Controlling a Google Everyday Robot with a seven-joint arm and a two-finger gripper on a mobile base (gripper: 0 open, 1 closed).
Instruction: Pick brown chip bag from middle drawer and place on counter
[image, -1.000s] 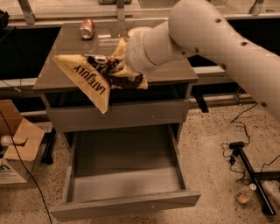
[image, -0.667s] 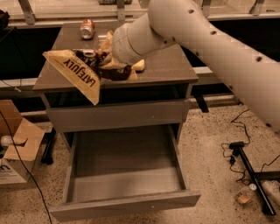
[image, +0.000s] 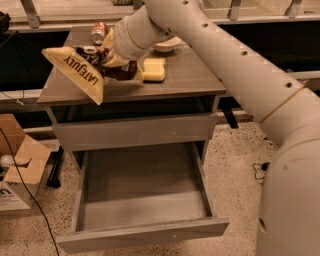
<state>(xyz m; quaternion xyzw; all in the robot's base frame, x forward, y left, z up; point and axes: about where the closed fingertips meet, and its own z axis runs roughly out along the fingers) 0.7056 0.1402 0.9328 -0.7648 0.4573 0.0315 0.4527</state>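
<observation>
The brown chip bag, tan side lettered "LATE JULY", hangs over the left front part of the counter. My gripper is shut on the bag's dark crinkled end, well above the counter top. The big white arm reaches in from the right and hides the fingers behind the bag. The middle drawer stands pulled out below, with a bare grey floor.
A pale yellow sponge block lies on the counter right of the gripper. A white bowl and a tipped soda can sit at the counter's back. A cardboard box stands on the floor at left. Cables lie on the floor at right.
The arm has carried the bag left and further back over the counter. The sponge block, hidden before, now shows.
</observation>
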